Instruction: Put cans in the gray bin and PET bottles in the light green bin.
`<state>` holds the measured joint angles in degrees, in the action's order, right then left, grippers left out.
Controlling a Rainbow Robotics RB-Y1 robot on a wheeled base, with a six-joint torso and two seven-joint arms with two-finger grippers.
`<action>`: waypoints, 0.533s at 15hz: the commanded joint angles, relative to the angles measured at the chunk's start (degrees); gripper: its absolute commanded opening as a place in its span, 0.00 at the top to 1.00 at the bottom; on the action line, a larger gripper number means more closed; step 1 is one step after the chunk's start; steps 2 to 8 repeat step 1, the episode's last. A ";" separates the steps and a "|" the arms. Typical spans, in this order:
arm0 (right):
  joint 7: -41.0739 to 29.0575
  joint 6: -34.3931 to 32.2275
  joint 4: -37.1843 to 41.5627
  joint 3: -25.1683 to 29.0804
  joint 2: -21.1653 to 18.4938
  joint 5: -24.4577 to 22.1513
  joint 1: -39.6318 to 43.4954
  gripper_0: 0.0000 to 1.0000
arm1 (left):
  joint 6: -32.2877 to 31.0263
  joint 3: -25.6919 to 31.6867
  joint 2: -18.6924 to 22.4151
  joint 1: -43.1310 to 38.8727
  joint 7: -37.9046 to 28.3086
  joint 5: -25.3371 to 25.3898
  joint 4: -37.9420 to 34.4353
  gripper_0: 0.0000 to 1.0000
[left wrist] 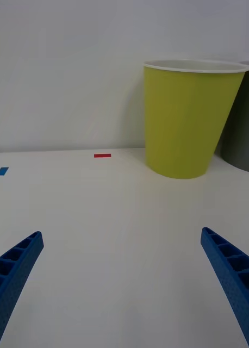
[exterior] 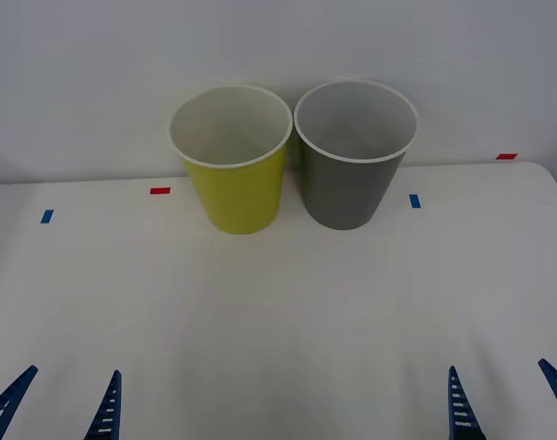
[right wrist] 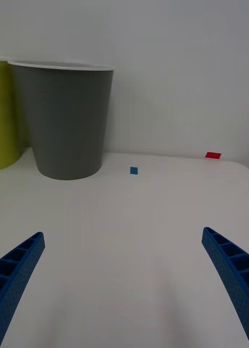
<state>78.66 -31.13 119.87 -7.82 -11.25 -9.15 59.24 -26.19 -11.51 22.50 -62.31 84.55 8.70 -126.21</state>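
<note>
both pincers, left pincer (exterior: 57, 403) and right pincer (exterior: 507, 399), hung wide open and empty over the near tabletop (exterior: 278, 312). green bin (exterior: 234, 160) and gray bin (exterior: 352, 156) stood touching at the back; i saw no can. standing that close, a drop could land in the wrong one.

white table (exterior: 278, 302), red tape marks (exterior: 159, 191) and blue tape marks (exterior: 414, 201) (small rectangles), pale wall (exterior: 95, 73) behind.

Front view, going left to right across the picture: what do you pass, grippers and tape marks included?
Left gripper, open → blue tape mark → red tape mark → light green bin → gray bin → second blue tape mark → second red tape mark and right gripper, open.
</note>
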 commanded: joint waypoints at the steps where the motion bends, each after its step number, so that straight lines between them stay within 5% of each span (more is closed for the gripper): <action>1: 0.00 0.01 0.01 0.00 0.00 0.01 0.00 0.00 | 0.00 0.00 0.00 0.00 0.00 0.00 0.00 0.00; 8: 0.00 0.01 0.01 0.00 0.00 0.01 0.00 0.00 | 0.00 0.00 0.00 0.00 0.00 0.00 0.00 0.00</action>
